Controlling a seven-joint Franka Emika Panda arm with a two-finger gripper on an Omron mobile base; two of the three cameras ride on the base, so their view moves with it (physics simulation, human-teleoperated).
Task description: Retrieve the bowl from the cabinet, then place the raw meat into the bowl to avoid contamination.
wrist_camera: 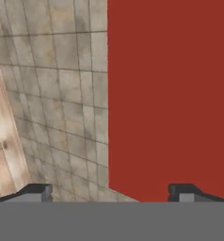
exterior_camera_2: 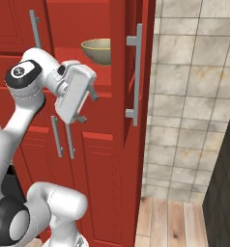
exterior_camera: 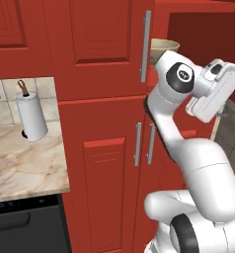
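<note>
The pale olive-tan bowl (exterior_camera: 164, 46) (exterior_camera_2: 98, 50) sits on a shelf inside the red cabinet (exterior_camera: 104, 148) (exterior_camera_2: 93, 164), whose upper right door (exterior_camera_2: 136, 29) stands open. In the right base view my gripper (exterior_camera_2: 88, 106) hangs below the bowl and a little toward me, apart from it, and points toward the open door. In the hand view the gripper (wrist_camera: 111, 192) is open, its fingertips (wrist_camera: 36, 192) set wide with nothing between them, facing the red door panel (wrist_camera: 170, 94). The raw meat is out of view.
A paper-towel roll (exterior_camera: 30, 116) stands on the marble counter (exterior_camera: 25, 163) to the left, above a dark appliance (exterior_camera: 25, 227). The open door's long silver handle (exterior_camera_2: 135, 72) juts out. A tiled wall (exterior_camera_2: 194, 96), wooden floor (exterior_camera_2: 175, 222) and dark unit (exterior_camera_2: 228, 183) lie right.
</note>
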